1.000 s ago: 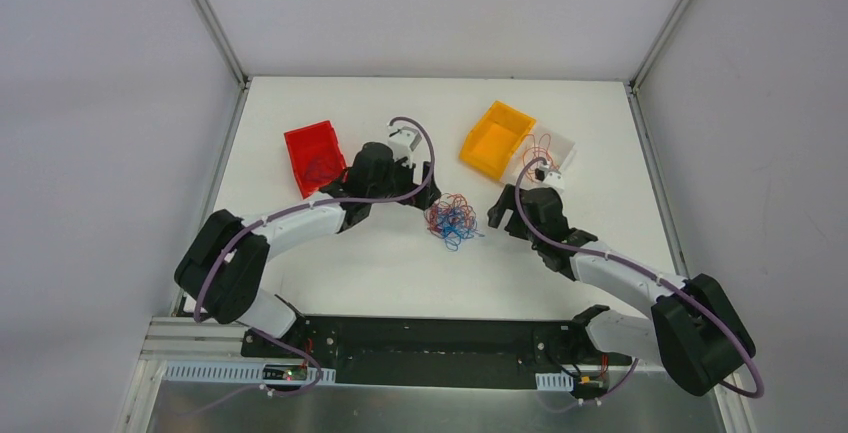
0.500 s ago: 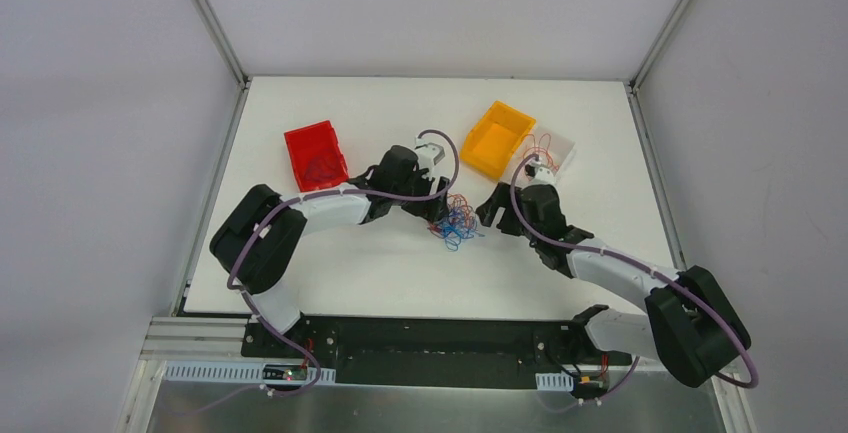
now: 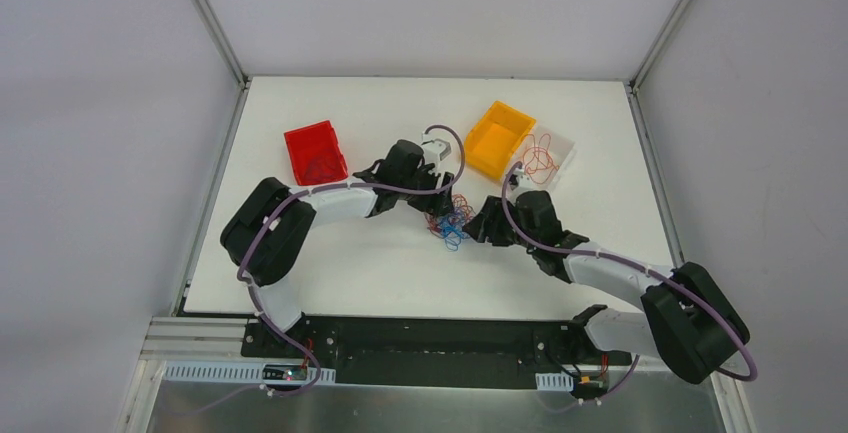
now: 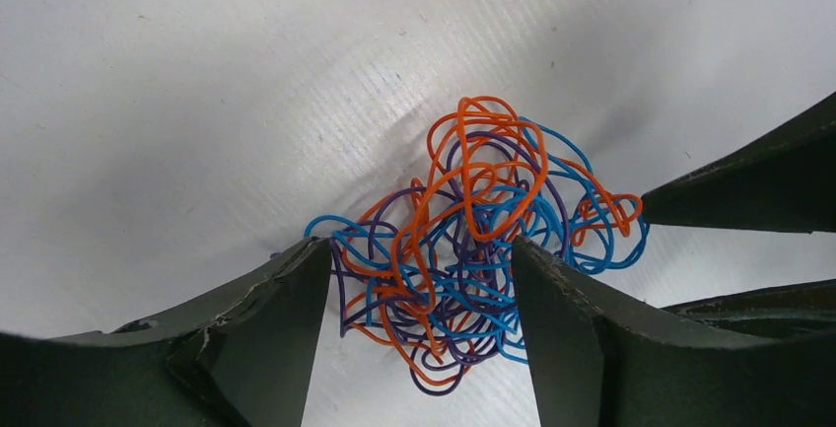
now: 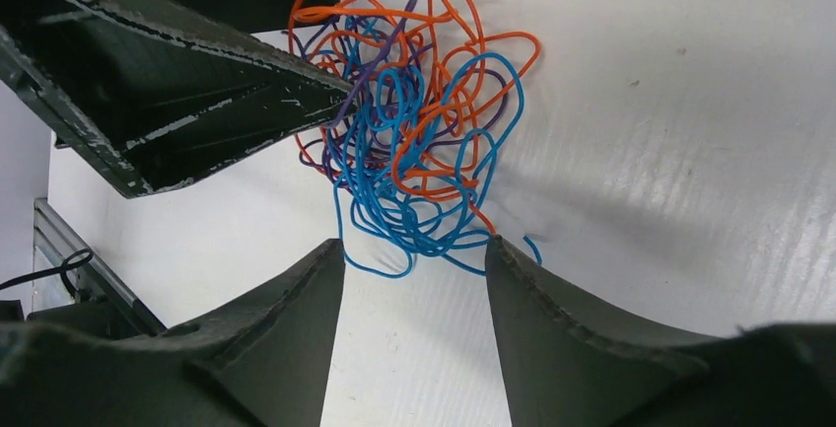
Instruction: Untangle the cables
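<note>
A tangled bunch of thin orange, blue and purple cables (image 3: 452, 220) lies on the white table between my two grippers. In the left wrist view the cables (image 4: 473, 240) sit between the open fingers of my left gripper (image 4: 419, 259), which straddles the near part of the bunch. My left gripper (image 3: 437, 205) is at the bunch's far left side. In the right wrist view the cables (image 5: 414, 121) lie just beyond my open right gripper (image 5: 414, 249), whose fingertips reach the lowest blue loops. My right gripper (image 3: 477, 228) is at the bunch's right side.
A red bin (image 3: 315, 153) with red wires stands at the back left. An orange bin (image 3: 497, 138) and a clear tray (image 3: 555, 156) holding orange wires stand at the back right. The table's side rails run along both edges.
My left gripper moved slightly right and down onto the bunch. My right gripper moved left and nearer to the bunch. The bunch has been pushed slightly together.
</note>
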